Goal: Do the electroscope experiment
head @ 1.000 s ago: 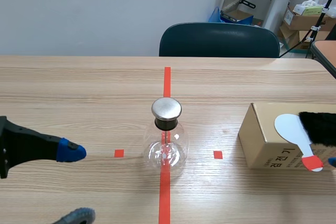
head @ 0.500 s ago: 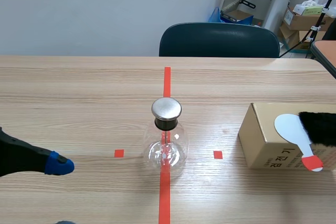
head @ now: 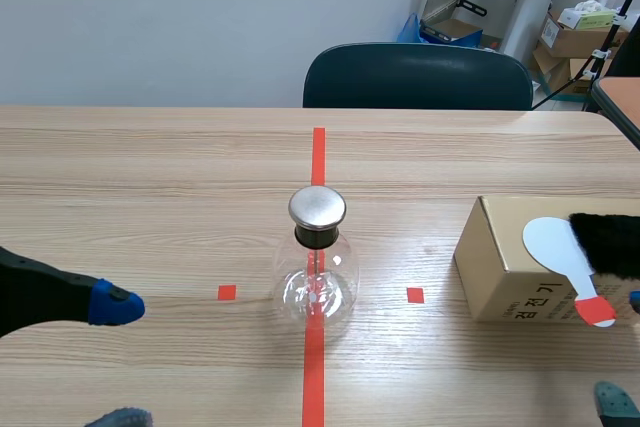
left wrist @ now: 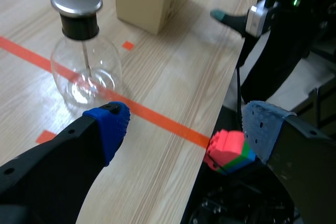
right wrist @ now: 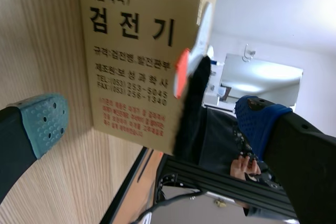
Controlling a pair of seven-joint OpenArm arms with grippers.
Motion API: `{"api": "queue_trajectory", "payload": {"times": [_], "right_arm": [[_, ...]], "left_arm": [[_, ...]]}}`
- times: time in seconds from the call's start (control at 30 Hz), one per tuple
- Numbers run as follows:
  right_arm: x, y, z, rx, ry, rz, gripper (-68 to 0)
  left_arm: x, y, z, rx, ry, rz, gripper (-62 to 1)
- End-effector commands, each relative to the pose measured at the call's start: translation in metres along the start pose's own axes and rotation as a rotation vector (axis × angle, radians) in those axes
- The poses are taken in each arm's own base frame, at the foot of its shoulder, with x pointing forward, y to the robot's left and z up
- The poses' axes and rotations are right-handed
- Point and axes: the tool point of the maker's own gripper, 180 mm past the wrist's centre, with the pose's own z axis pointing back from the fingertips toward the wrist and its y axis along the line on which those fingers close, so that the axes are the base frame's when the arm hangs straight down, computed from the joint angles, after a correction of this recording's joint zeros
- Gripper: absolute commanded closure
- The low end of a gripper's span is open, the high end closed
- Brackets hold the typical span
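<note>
The electroscope (head: 317,257), a round glass flask with a steel cap and a thin rod inside, stands on the red centre line. My left gripper (head: 118,361) is partly open, raised at the table's left, well clear of the flask. In the left wrist view the flask (left wrist: 84,61) lies ahead of my partly open left gripper (left wrist: 186,129). A cardboard box (head: 505,257) sits at the right, carrying a white paddle (head: 555,245) with a red tip and a black fur cloth (head: 608,242). My right gripper (right wrist: 149,121) is open beside the box (right wrist: 136,51), holding nothing.
A dark chair (head: 418,77) stands behind the table's far edge. Boxes and equipment fill the back right corner. In the left wrist view the table's near edge (left wrist: 210,124) runs close by, with a red, green and blue block (left wrist: 228,150) just beyond it.
My left gripper barely moved. The right gripper's lower pad has come into sight at the bottom right. Flask, box, paddle and fur stayed put.
</note>
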Motion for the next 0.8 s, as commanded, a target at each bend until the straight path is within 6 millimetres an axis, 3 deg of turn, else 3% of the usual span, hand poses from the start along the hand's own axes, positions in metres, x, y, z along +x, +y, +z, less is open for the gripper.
{"api": "queue_trajectory", "payload": {"times": [0.0, 0.37, 0.77], "right_arm": [[-0.003, -0.008, -0.007, -0.031, -0.012, 0.021, -67.9], [0.017, -0.017, -0.024, -0.082, -0.140, 0.037, -67.9], [0.009, -0.020, -0.025, -0.085, -0.153, 0.074, -67.9]], "left_arm": [[0.010, -0.003, -0.002, -0.006, -0.040, 0.003, -46.9], [0.014, -0.003, -0.002, -0.003, -0.063, 0.005, -46.9], [0.016, -0.002, -0.001, 0.000, -0.078, 0.003, -46.9]]}}
